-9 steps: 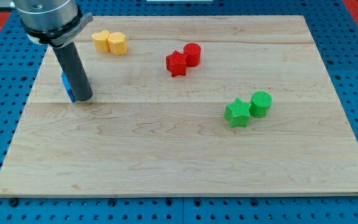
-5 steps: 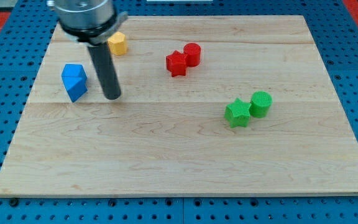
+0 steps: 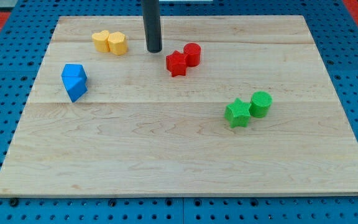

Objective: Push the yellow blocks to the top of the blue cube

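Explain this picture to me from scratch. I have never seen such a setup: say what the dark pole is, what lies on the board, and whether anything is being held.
The dark pole is the end of a robot arm. It has no hand: it only slides my tip along the light wooden board to push blocks. Nothing is held. There is one camera view, looking down at a slant; where it is mounted is not on record.

On the board lie a blue cube at the view's left, two yellow blocks touching each other near the top, a red star-shaped block against a red cylinder, and a green star-shaped block beside a green cylinder.

My tip stands between the yellow and red pairs, touching neither.
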`<state>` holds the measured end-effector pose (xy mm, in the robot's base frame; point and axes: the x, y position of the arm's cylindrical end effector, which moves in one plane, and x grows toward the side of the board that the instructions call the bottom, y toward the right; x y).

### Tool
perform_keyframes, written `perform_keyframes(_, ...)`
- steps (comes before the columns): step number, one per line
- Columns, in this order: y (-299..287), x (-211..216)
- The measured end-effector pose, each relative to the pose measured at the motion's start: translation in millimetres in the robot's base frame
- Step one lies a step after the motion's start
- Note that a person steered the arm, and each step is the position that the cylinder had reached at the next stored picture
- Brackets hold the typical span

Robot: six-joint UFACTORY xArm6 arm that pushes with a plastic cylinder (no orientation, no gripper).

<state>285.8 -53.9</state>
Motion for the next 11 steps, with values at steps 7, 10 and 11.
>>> perform_keyframes(7,-71.9,36.1)
perform_keyframes(10,-109.1,15.3)
perform_keyframes(11,-128.5,29.7)
